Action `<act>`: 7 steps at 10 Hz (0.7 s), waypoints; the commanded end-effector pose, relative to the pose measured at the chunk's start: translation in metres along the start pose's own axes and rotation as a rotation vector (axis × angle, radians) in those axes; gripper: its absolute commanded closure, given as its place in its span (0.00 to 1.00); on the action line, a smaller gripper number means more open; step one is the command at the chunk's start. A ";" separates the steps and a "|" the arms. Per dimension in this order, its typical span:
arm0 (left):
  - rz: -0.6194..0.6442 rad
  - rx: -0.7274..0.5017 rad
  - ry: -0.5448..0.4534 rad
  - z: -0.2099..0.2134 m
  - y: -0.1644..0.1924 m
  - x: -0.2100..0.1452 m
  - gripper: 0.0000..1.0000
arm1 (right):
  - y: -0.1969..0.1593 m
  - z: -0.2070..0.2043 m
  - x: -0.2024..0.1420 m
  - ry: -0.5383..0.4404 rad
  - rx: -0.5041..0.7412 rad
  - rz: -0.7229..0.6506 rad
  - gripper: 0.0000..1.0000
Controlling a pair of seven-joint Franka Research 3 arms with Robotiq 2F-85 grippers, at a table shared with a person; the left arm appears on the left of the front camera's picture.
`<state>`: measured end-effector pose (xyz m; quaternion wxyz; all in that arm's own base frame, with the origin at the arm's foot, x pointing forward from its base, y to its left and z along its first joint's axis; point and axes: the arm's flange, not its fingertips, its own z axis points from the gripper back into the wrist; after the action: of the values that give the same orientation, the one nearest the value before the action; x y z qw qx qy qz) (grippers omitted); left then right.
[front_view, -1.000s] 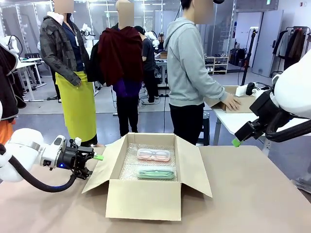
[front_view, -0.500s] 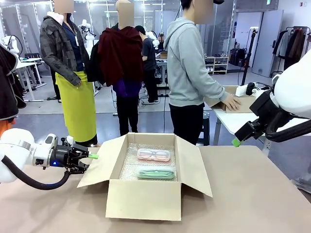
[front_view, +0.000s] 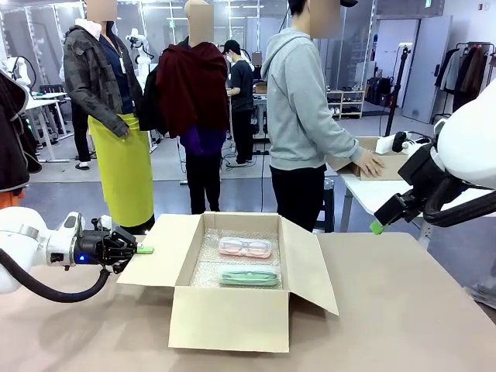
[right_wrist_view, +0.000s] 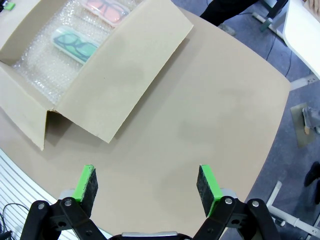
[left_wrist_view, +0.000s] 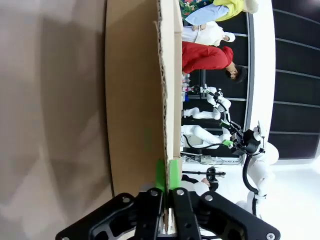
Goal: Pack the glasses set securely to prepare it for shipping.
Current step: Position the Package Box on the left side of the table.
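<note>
The pale pink glasses case (front_view: 245, 246) and the mint green glasses case (front_view: 248, 275) lie side by side on bubble wrap inside the open cardboard box (front_view: 229, 318). From above, the pink case (right_wrist_view: 106, 7) and green case (right_wrist_view: 76, 44) lie in the box's far end. My left gripper (front_view: 142, 249) is shut on the outer edge of the box's left flap (front_view: 159, 256), which lies nearly level. Its green pads (left_wrist_view: 161, 174) pinch the flap's cardboard edge (left_wrist_view: 167, 90). My right gripper (front_view: 380, 225) hangs high at the right, open (right_wrist_view: 146, 186) above bare table, holding nothing.
The box's right flap (front_view: 310, 263) slopes outward and its rear flap is folded back out of sight. A person (front_view: 306, 116) stands past the table's far edge, one hand on another cardboard box (front_view: 372, 159) on a white side table. The brown tabletop (front_view: 403, 310) lies bare to the right.
My left gripper has risen a little and closed on the left flap's edge. The right arm has not moved.
</note>
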<state>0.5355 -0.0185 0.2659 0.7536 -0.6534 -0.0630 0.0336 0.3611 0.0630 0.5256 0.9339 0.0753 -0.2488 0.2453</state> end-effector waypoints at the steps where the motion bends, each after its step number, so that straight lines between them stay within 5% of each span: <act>1: 0.006 -0.031 -0.024 0.003 -0.008 -0.010 1.00 | 0.001 0.001 0.003 0.013 -0.004 -0.012 0.00; 7: -0.001 -0.003 -0.003 0.000 -0.002 -0.001 1.00 | 0.001 0.001 0.003 0.013 -0.004 -0.012 0.00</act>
<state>0.5334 -0.0192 0.2672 0.7529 -0.6542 -0.0638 0.0347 0.3611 0.0629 0.5256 0.9339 0.0753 -0.2488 0.2453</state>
